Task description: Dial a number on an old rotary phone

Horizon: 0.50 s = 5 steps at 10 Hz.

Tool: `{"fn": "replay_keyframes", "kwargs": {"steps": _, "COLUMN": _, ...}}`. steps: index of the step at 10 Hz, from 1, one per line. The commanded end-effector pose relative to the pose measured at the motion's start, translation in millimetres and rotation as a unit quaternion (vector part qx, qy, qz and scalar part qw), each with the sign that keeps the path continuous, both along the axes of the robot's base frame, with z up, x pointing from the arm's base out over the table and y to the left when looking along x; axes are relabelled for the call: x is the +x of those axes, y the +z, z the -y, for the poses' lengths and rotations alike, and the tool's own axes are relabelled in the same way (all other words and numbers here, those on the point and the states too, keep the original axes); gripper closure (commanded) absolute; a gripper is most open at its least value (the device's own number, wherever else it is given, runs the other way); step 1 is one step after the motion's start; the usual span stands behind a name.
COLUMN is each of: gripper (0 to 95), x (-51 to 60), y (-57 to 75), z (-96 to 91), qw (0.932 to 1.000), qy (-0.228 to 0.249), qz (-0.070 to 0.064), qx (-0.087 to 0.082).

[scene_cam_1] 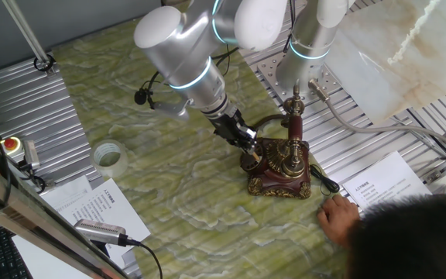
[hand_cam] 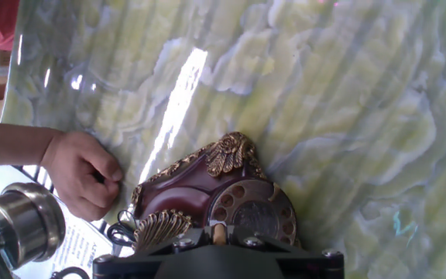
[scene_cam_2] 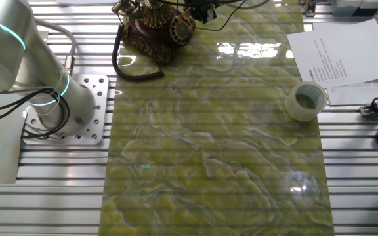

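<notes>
The old rotary phone [scene_cam_1: 281,169] is dark red-brown with brass trim and stands on the green marbled mat, with its handset on the tall cradle [scene_cam_1: 293,116]. My gripper [scene_cam_1: 247,157] comes down from the left, and its tip is at the phone's front dial. In the hand view the round finger dial [hand_cam: 255,211] lies just beyond my gripper [hand_cam: 219,233], whose jaws stand together in one narrow tan tip at the dial's edge. In the other fixed view the phone [scene_cam_2: 151,31] sits at the top edge, dial [scene_cam_2: 182,27] facing right, my gripper [scene_cam_2: 197,12] beside it.
A person's hand [scene_cam_1: 337,218] rests on the mat right of the phone, close to its black cord [scene_cam_1: 325,183]; it also shows in the hand view [hand_cam: 80,174]. A clear tape roll [scene_cam_1: 109,156] lies left of the phone. Printed papers [scene_cam_1: 382,186] lie at the mat's edges.
</notes>
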State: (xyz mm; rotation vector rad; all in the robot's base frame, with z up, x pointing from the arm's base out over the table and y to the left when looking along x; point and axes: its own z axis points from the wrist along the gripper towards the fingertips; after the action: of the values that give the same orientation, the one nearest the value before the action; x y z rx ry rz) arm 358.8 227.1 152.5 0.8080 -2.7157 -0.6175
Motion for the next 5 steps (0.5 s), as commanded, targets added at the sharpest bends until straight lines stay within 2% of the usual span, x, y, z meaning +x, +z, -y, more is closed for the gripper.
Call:
{"fn": "replay_keyframes", "kwargs": {"steps": 1, "gripper": 95.0, "x": 2.4, "y": -4.4, "z": -0.9, "qw": 1.0, "qy": 0.005, "qz": 0.007, "qx": 0.002}}
{"fn": "replay_keyframes", "kwargs": {"steps": 5, "gripper": 95.0, "x": 7.4, "y": -2.5, "z": -3.3, "qw": 0.9998, "qy": 0.013, "qz": 0.014, "qx": 0.002}}
